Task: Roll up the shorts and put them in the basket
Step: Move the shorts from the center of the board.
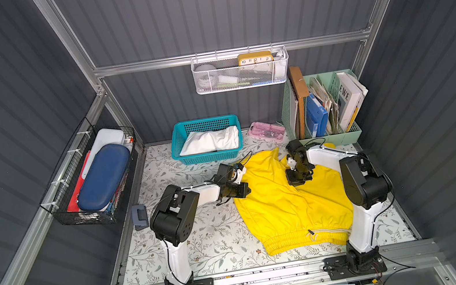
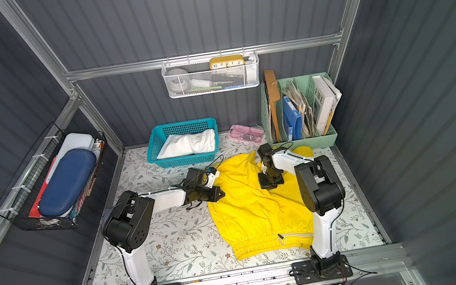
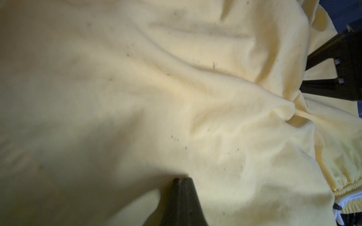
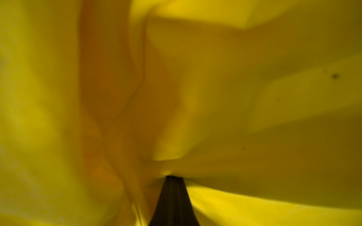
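Observation:
The yellow shorts lie spread on the floral table in both top views, elastic waistband and whitish drawstring toward the front edge. My left gripper is at the left edge of the left leg, its jaws shut on a pinch of yellow cloth; in the left wrist view the left gripper shows its fingers together. My right gripper points down onto the middle of the far part, jaws shut, and cloth folds gather at the right gripper. The white shorts lie in a teal basket.
Behind the yellow shorts are a pink case and a green file organizer full of books. A small blue hole punch sits at the table's left edge. A wire basket hangs on the left wall and a white mesh basket on the back wall.

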Robot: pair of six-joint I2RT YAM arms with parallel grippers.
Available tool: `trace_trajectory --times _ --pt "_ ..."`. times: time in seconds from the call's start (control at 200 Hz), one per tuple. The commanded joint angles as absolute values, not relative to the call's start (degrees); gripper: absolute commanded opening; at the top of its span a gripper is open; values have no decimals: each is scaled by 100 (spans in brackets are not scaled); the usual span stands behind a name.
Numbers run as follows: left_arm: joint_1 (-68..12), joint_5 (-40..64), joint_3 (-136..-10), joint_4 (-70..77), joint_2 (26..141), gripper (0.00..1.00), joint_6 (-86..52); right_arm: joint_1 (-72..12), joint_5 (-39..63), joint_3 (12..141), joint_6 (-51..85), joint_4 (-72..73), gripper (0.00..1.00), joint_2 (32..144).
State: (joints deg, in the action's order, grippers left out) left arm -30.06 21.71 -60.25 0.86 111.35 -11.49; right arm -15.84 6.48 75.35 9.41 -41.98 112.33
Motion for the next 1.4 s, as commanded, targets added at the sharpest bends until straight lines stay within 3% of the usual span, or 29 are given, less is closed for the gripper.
trace_trajectory --times 0.0,0.555,0.63,0.73,0.83,1.016,1.201,1.306,1.396 --pt "-2640 1210 -5567 -1234 11111 0 -1304 -1819 933 7637 1026 -4367 0 11412" --pt "-1934 251 -5979 -1910 10523 0 -973 -2511 1793 8253 1297 -3803 0 11768" --pt "-1934 238 -6118 -1808 10292 0 -903 -2483 1758 8236 1222 -3675 7 11591" --pt "-1934 192 -6267 -1517 9911 0 -726 -2398 1634 8156 1141 -3574 24 11240" --pt "-1942 367 -6377 -1215 9430 22 -371 -2217 1489 7932 1125 -3418 39 10766" --pt "-2032 1385 -6507 -792 8760 55 132 -1509 1199 7332 1112 -3208 51 9915" --pt "-2867 1508 -6665 -928 8787 91 532 -583 1021 6848 1070 -3381 65 9346" --pt "-3357 1666 -6719 -884 8952 99 698 -125 907 6560 1085 -3291 67 9110" --pt "-3685 1809 -6767 -786 9121 100 805 287 902 6394 1124 -3222 69 9043"
